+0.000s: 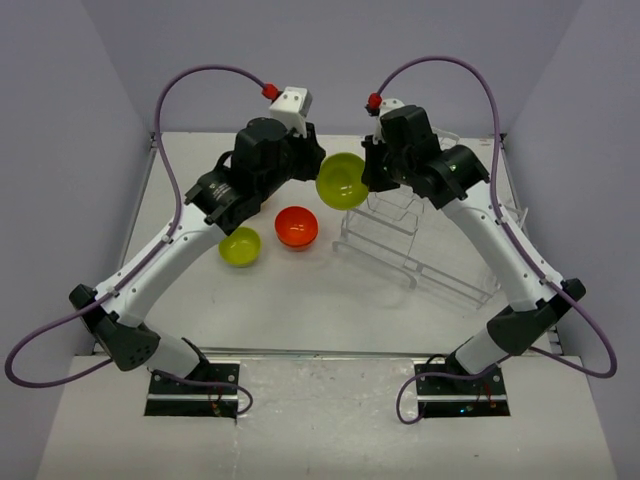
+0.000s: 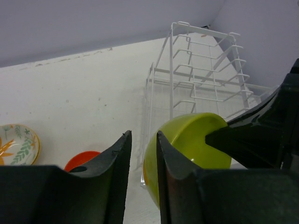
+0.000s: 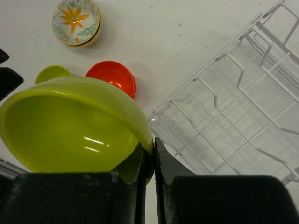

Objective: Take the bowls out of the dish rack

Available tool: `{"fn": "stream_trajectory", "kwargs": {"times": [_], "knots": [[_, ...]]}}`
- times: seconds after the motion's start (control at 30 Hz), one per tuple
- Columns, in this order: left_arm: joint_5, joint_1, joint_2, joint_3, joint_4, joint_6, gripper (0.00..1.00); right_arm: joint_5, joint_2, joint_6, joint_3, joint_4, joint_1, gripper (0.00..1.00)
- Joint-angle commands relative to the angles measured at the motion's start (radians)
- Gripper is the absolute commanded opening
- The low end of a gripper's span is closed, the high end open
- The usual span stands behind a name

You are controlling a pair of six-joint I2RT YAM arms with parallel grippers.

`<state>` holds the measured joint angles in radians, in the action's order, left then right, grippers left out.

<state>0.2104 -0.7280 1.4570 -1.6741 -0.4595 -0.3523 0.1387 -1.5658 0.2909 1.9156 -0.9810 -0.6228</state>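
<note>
We see the table (image 1: 300, 320) with the dish rack (image 1: 425, 255) along its right edge, reaching toward the far right corner. No bowl shows in its slots, though the right arm covers its far end. The right gripper (image 3: 150, 151) is clamped on the rim of a large green bowl (image 1: 341, 180), held tilted in the air just left of the rack. We take this as carrying the bowl clear of the wires to set it down with the others. The left gripper (image 2: 142, 144) hangs close beside that bowl with only a narrow gap between its fingers and nothing in it; whether it means to take the bowl we cannot tell. Near the middle of the table sit an orange bowl (image 1: 296, 226) and a small green bowl (image 1: 240, 246), just apart. A flowery bowl (image 3: 76, 21) lies beyond them; the left arm hides it from above and the left wrist view cuts it off, so its exact place is hard to fix
</note>
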Motion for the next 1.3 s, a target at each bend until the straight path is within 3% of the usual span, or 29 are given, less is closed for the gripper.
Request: {"fn": "stream_trajectory", "kwargs": {"times": [0.0,0.07,0.13,0.17,0.2,0.4,0.77,1.0,1.1,1.17,1.27], "knots": [[0.050,0.007,0.022,-0.039,-0.045,0.015,0.27,-0.005,0.070,0.048,0.002,0.050,-0.012,0.00],[0.029,0.007,0.031,-0.036,-0.060,0.016,0.30,0.002,0.064,0.051,0.003,0.050,-0.014,0.00],[0.011,0.007,0.036,-0.030,-0.068,0.018,0.46,0.010,0.047,0.050,0.017,0.042,-0.014,0.00],[0.000,0.007,0.032,-0.026,-0.071,0.018,0.61,0.019,0.040,0.050,0.023,0.030,-0.015,0.00],[-0.006,0.004,0.026,-0.015,-0.073,0.018,0.64,0.033,0.032,0.048,0.037,0.024,-0.017,0.00],[0.058,0.004,-0.020,0.008,-0.064,-0.004,0.65,0.074,0.006,0.042,0.017,0.013,-0.020,0.00],[-0.023,-0.011,-0.054,0.045,-0.044,-0.017,0.64,0.102,-0.068,0.047,0.055,-0.004,-0.022,0.00],[0.093,-0.056,0.026,0.033,-0.122,0.001,0.44,0.094,-0.074,0.068,0.106,-0.018,-0.038,0.00],[0.229,-0.094,0.078,-0.007,-0.197,-0.008,0.33,0.101,-0.082,0.071,0.109,-0.019,-0.048,0.00],[0.253,-0.105,0.098,-0.025,-0.212,-0.010,0.32,0.099,-0.079,0.073,0.103,-0.016,-0.051,0.00],[0.271,-0.106,0.111,-0.039,-0.222,-0.011,0.07,0.101,-0.068,0.071,0.089,-0.005,-0.060,0.00]]}}
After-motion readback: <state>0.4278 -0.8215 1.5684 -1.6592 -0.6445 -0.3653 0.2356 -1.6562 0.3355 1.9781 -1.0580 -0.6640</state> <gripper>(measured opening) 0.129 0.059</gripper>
